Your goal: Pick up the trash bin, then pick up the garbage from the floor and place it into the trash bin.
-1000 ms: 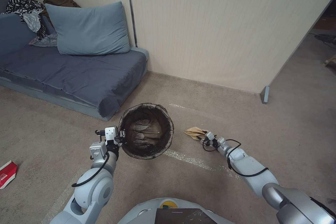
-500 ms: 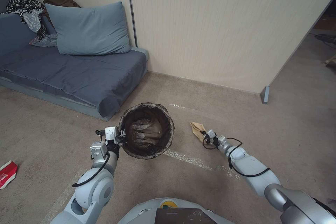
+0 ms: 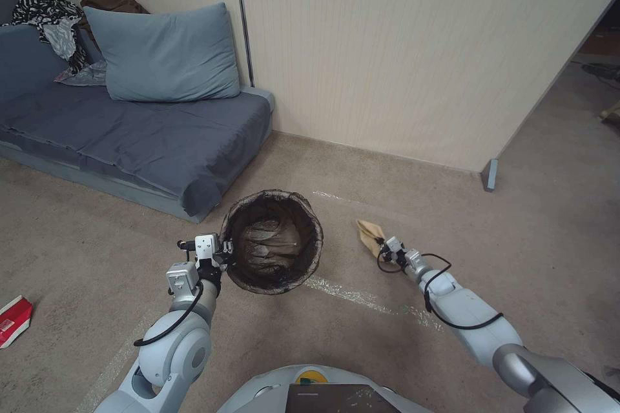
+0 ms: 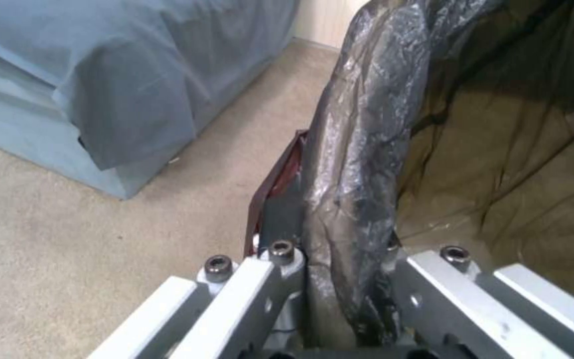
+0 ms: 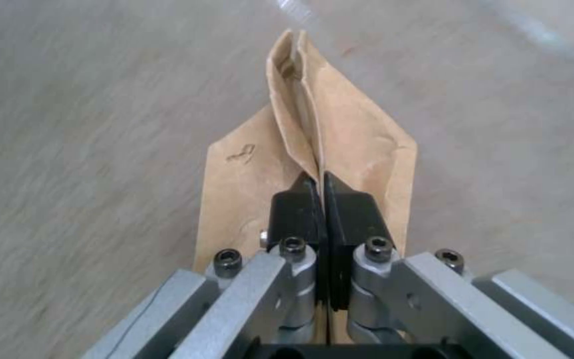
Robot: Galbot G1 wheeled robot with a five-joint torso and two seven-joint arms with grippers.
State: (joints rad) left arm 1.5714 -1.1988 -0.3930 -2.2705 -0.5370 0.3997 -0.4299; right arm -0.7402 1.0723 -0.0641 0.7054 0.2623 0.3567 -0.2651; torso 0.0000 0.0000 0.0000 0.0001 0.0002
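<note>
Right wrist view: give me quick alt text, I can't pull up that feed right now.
The right gripper is shut on a fold of the tan paper, pinching it between its black fingers. The creased paper extends away from the gripper, with beige carpet behind it.

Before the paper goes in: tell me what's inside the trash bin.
The trash bin, held at its rim by the left gripper, shows only its crumpled brown liner. No litter visible; folds may hide the bottom. The right gripper pinches the tan paper.
</note>
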